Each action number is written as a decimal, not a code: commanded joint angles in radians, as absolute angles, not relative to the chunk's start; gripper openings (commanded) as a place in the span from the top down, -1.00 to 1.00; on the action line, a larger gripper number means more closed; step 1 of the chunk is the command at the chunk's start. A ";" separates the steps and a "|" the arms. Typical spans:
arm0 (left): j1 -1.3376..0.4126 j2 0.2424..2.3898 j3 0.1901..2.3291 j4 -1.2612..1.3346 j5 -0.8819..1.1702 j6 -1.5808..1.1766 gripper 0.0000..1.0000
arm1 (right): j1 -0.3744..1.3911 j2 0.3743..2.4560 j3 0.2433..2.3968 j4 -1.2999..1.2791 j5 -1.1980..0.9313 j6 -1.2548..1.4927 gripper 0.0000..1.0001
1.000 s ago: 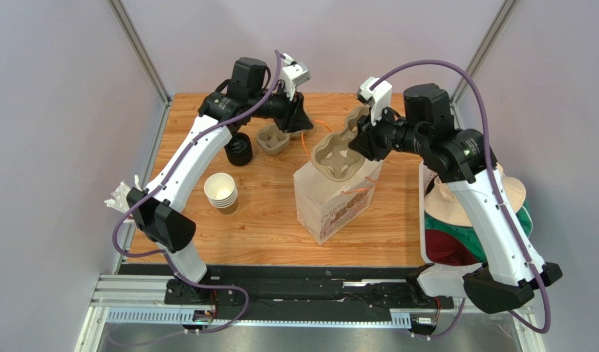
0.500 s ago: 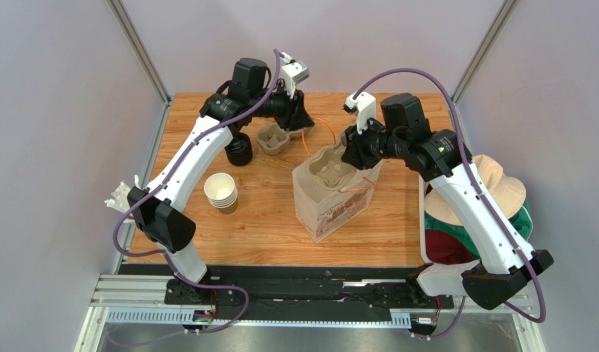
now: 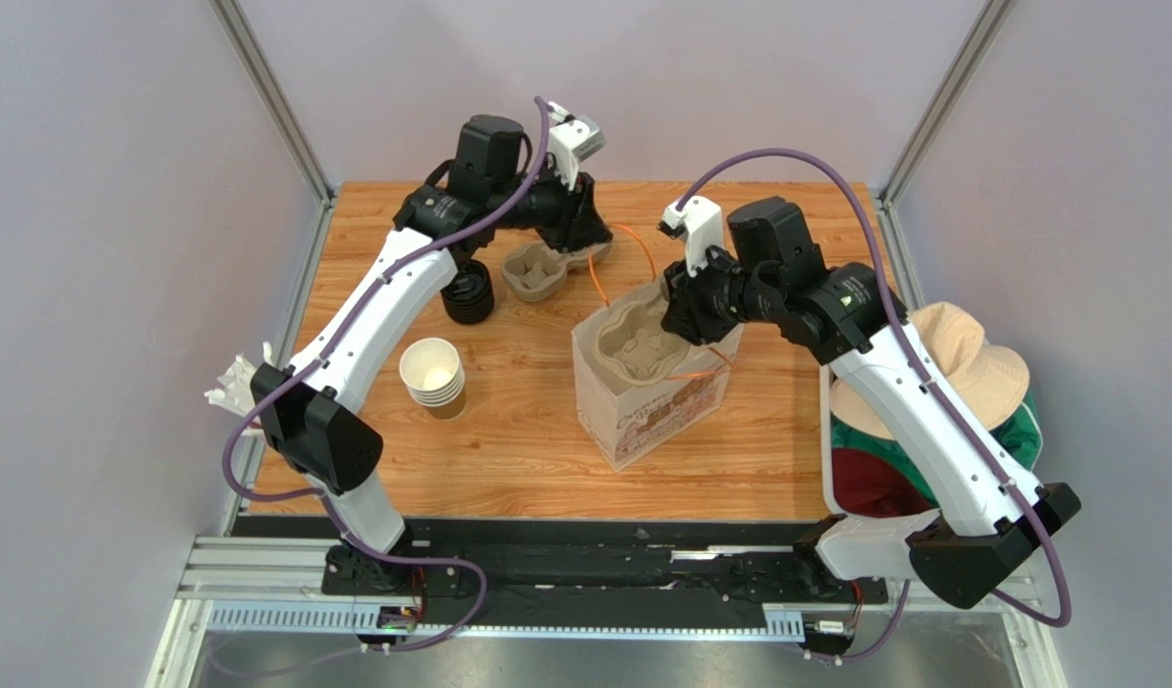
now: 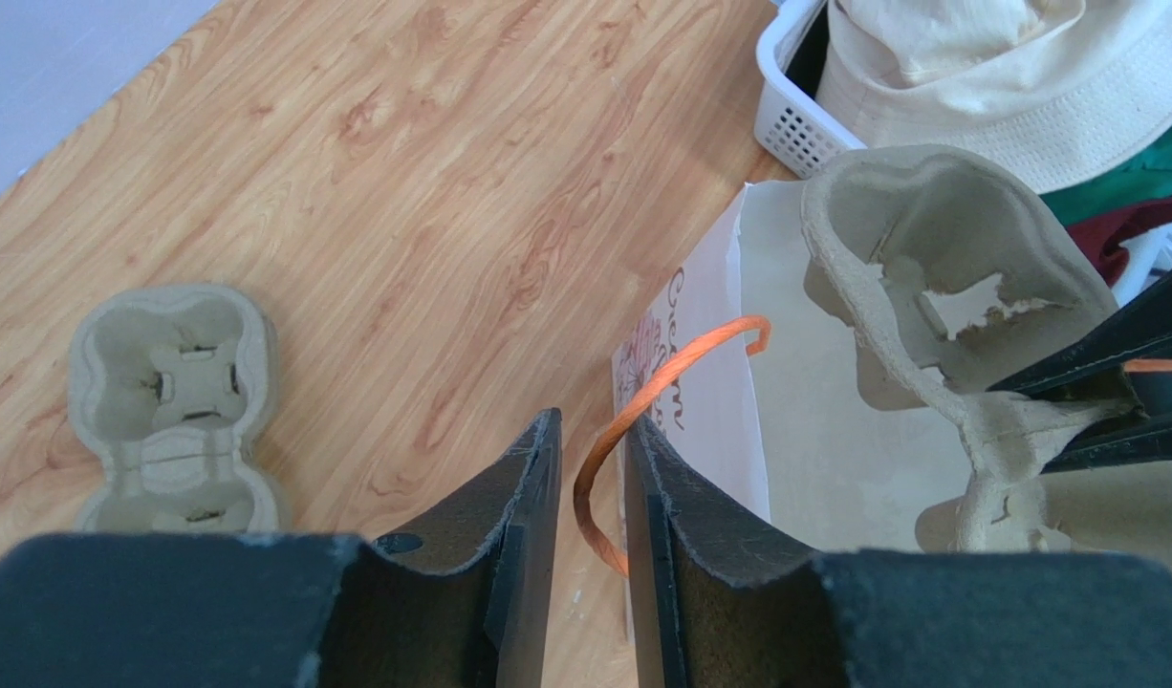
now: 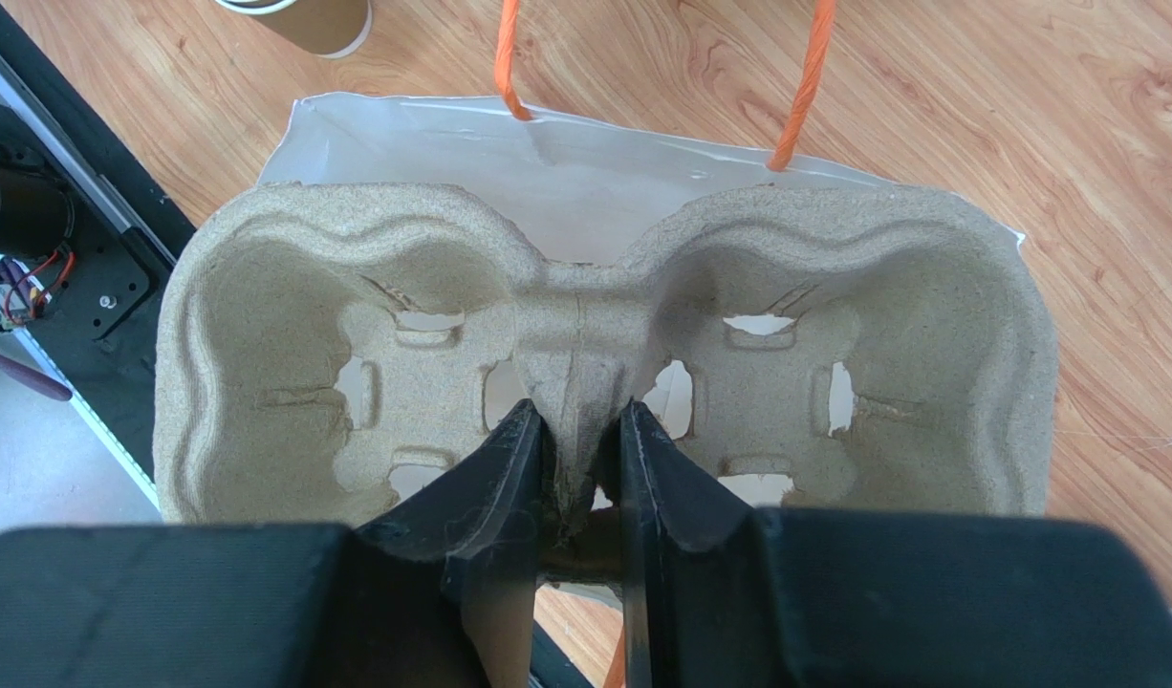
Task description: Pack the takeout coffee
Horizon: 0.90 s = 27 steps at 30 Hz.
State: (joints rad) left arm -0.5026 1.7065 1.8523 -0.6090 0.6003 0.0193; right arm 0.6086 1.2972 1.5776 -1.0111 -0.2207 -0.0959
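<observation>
Rough, lobed pulp tray [image 5: 894, 287] is clamped at its centre ridge by the right pincer [image 5: 575, 430], over the mouth of the paper bag [image 5: 578, 172]. The orange twine handle [image 4: 649, 390] is between the left pincer's parted fingers, at the bag's eleven o'clock. The coffee cannot be made out.

Bag [image 3: 649, 409] mouth covered by cup carrier [image 3: 638, 337]; lid stack [image 3: 470, 298] half behind left arm [image 3: 362, 316]

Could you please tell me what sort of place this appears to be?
Most likely a robotics test cell staged as a takeout-coffee packing counter: plain walls and an aluminium frame enclose a wooden table with stacked paper cups, a pulp cup carrier and a paper bag.
</observation>
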 commanded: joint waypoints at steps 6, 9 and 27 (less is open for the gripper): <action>-0.505 1.667 1.851 -0.563 0.557 -0.040 0.39 | 0.632 1.281 1.542 -0.939 -0.212 -0.068 0.51; -0.506 1.666 1.844 -0.557 0.548 -0.048 0.41 | 0.635 1.284 1.529 -0.928 -0.206 -0.060 0.50; -0.531 1.651 1.824 -0.551 0.540 -0.054 0.47 | 0.689 1.287 1.454 -0.825 0.055 -0.052 0.54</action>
